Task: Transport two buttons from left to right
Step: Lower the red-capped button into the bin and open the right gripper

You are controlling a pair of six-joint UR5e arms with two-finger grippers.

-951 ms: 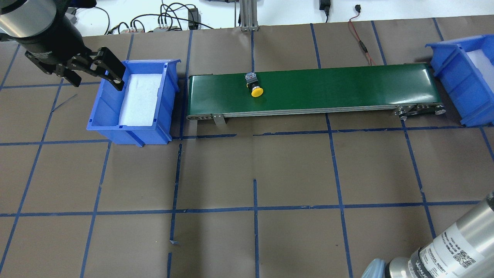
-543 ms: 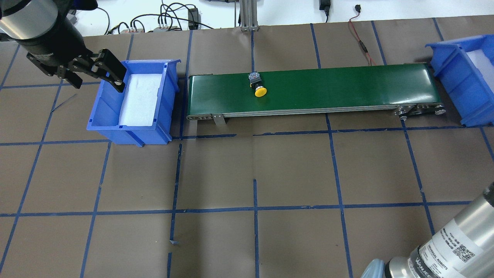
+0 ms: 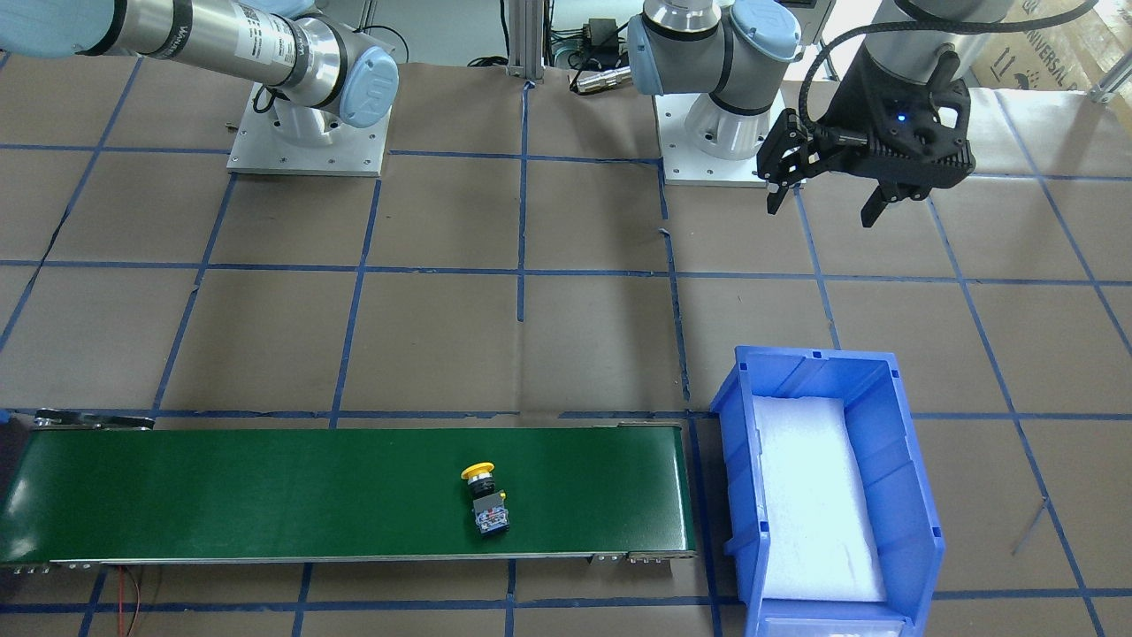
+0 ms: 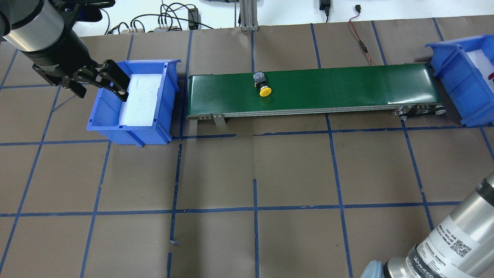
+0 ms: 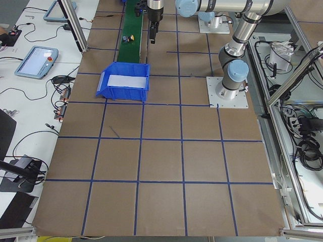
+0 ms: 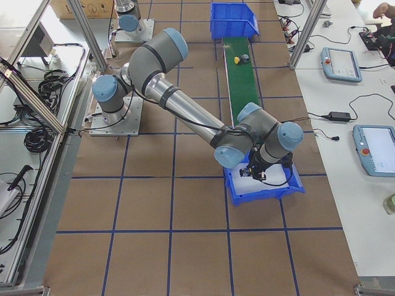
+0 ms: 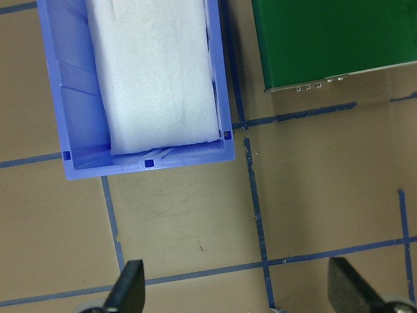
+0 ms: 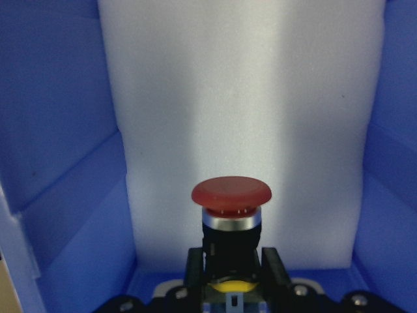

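In the right claw (image 8: 232, 255) — the red button (image 8: 231, 193).

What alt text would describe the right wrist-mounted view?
The right gripper grips a red mushroom-capped push-button by its black body. Behind it are the white foam pad and walls of a blue plastic bin.

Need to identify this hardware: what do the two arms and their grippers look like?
The left arm and right arm are silver tubes with pale-blue joint caps; the right carries a white label with a QR code. The left gripper is black, with two linked fingers, a blue light and a black cable. The right gripper looks black too.
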